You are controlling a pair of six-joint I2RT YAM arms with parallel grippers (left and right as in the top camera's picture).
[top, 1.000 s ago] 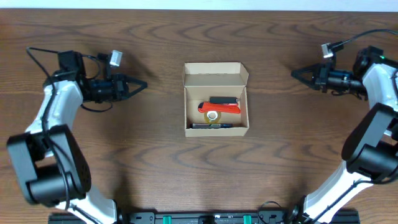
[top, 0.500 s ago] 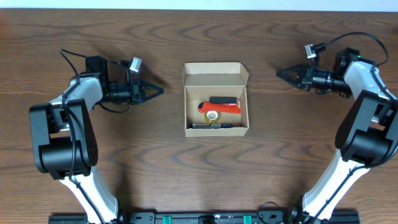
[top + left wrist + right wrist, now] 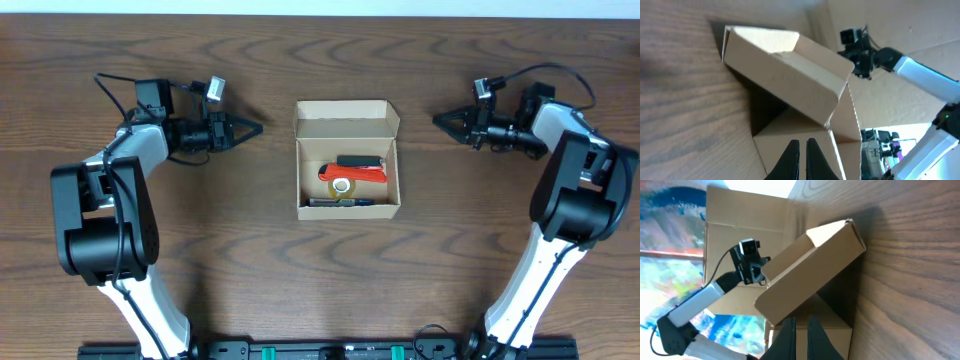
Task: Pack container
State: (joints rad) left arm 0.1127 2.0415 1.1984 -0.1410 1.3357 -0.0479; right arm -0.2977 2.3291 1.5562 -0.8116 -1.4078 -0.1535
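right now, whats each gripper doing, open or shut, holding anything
left gripper: closed, holding nothing.
right gripper: closed, holding nothing.

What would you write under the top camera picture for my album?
Left gripper and right gripper, both shut, flank the open container holding a tape roll.

Dark wood-grain surface (image 3: 250,285), evenly lit.
A tan panel (image 3: 912,22) is seen beyond it, and bright window light (image 3: 900,131) is glimpsed.
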